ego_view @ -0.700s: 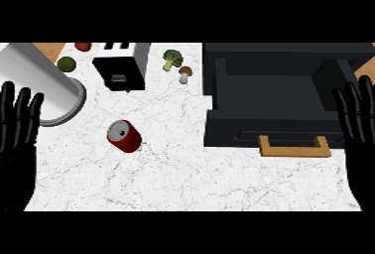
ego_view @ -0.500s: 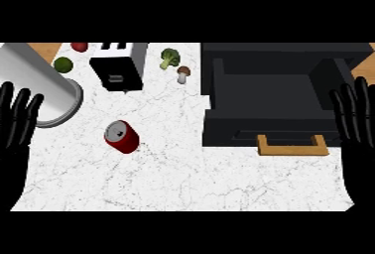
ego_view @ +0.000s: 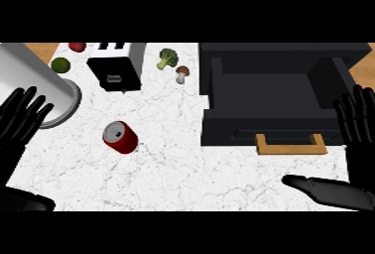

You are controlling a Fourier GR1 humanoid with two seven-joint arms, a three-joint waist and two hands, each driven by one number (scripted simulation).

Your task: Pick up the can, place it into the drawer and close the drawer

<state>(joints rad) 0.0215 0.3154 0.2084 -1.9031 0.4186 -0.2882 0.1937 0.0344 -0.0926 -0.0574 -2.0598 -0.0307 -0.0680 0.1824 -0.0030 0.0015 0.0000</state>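
A red can [ego_view: 121,137] with a silver lid stands upright on the white marble counter, left of centre. The black drawer [ego_view: 275,101] stands pulled open at the right, with a wooden handle [ego_view: 290,147] on its front. My left hand [ego_view: 19,120] is open at the left edge, fingers up, well to the left of the can. At the right edge my right hand [ego_view: 357,129] is open too, fingers up, thumb [ego_view: 322,187] stretched out low, just right of the drawer's front.
A large grey cylinder [ego_view: 33,84] lies at the upper left. A black and white toaster [ego_view: 116,69], a broccoli floret [ego_view: 167,58], a mushroom [ego_view: 181,74], a lime [ego_view: 60,64] and a red fruit [ego_view: 77,46] sit along the back.
The view has shifted slightly, so everything sits a little further left in the picture. Both hands are still at the edges, and the right thumb now shows at the lower right. The can has not moved.
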